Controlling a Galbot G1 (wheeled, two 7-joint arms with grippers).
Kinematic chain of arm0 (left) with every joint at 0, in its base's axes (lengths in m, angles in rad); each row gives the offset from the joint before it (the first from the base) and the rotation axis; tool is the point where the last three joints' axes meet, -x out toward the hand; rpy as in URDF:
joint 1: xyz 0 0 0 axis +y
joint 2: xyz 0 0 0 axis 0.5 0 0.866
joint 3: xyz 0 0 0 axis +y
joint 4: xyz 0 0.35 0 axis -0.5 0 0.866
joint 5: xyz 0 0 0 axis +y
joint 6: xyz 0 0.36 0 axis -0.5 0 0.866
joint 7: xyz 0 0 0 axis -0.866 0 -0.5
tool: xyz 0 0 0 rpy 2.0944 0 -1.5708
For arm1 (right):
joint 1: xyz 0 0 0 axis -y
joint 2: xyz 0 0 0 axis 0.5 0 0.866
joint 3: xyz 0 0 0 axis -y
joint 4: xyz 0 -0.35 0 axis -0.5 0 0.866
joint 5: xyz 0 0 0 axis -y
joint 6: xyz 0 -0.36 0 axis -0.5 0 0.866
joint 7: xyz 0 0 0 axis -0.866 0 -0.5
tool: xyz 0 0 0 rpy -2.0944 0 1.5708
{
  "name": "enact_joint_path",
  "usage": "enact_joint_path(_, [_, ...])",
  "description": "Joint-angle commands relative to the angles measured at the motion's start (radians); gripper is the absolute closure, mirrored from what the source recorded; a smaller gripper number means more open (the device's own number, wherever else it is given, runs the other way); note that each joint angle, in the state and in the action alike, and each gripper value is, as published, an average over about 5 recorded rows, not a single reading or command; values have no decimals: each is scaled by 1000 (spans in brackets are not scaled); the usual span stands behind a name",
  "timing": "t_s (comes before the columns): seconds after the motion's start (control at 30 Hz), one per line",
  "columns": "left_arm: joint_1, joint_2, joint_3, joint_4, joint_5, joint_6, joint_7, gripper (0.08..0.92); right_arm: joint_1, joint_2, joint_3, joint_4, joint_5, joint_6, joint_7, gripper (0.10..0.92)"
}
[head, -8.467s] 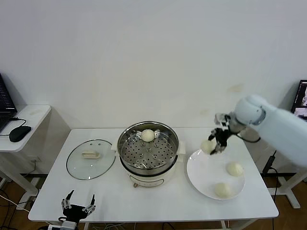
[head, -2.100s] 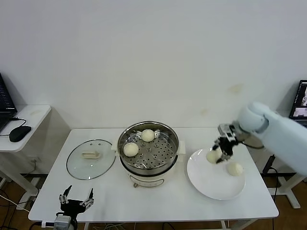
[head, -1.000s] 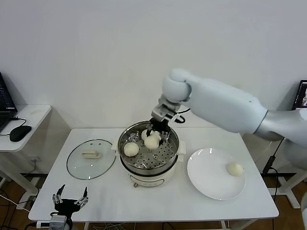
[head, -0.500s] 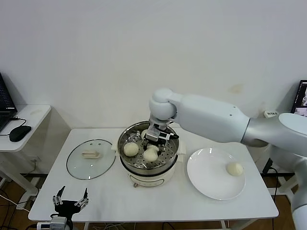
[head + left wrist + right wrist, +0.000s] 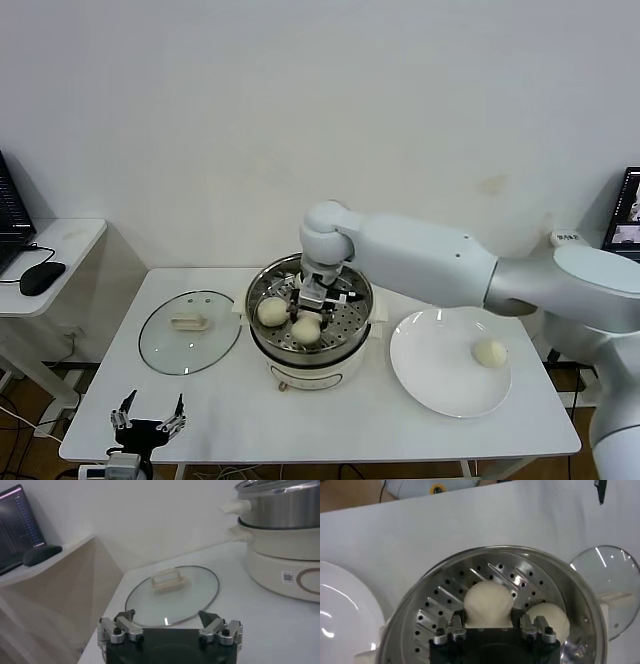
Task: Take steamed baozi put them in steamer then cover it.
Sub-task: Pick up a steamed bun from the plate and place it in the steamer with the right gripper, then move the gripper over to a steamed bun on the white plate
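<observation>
The right gripper is down inside the steamer, its fingers closed around a bun near the front. Another bun sits beside it. The lid lies on the table, the left gripper open near it.

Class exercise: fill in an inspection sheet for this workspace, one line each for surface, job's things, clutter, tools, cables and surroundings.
Surface: white table.
Job's things: steamer holds baozi; fourth bun lies on white plate; glass lid lies flat beside steamer.
Clutter: nothing seen.
Tools: right tool grips a bun inside the steamer; left tool open, parked at the table's near edge.
Cables: some on floor under the table.
Surroundings: side desk with mouse, white wall.
</observation>
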Motion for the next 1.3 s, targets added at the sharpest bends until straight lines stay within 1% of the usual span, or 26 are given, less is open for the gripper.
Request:
enact_joint_path(0.03, [-3, 0, 1, 3, 0, 1, 0, 177, -14, 11, -3, 5, -35, 28, 19, 465])
enact_joint_path(0.2, [-4, 0, 3, 3, 1, 0, -1, 177, -21, 8, -17, 18, -43, 29, 21, 465])
enact_joint_path(0.67, [-1, -3, 6, 6, 3, 0, -1, 177, -35, 12, -3, -3, -56, 16, 28, 465])
enact_joint_path(0.73, [0, -3, 6, 6, 3, 0, -1, 177, -33, 9, -4, -1, -47, 10, 29, 453])
enact_joint_path(0.83, [-1, -4, 8, 6, 4, 0, 0, 177, -28, 1, -4, 6, -22, -1, 31, 392])
enact_joint_path(1.03, [-5, -6, 10, 3, 8, 2, 5, 177, 15, -45, 25, 46, 71, -44, 32, 234])
enact_joint_path(1.1, [-6, -4, 11, 0, 8, 3, 7, 177, 46, -81, 40, 69, 120, -82, 27, 211])
enact_joint_path(1.17, [-6, -2, 13, -2, 9, 4, 10, 177, 87, -127, 49, 92, 183, -144, 26, 205])
enact_joint_path(1.3, [-5, 3, 18, -12, 8, 5, 18, 177, 173, -235, 60, 116, 352, -318, 46, 203])
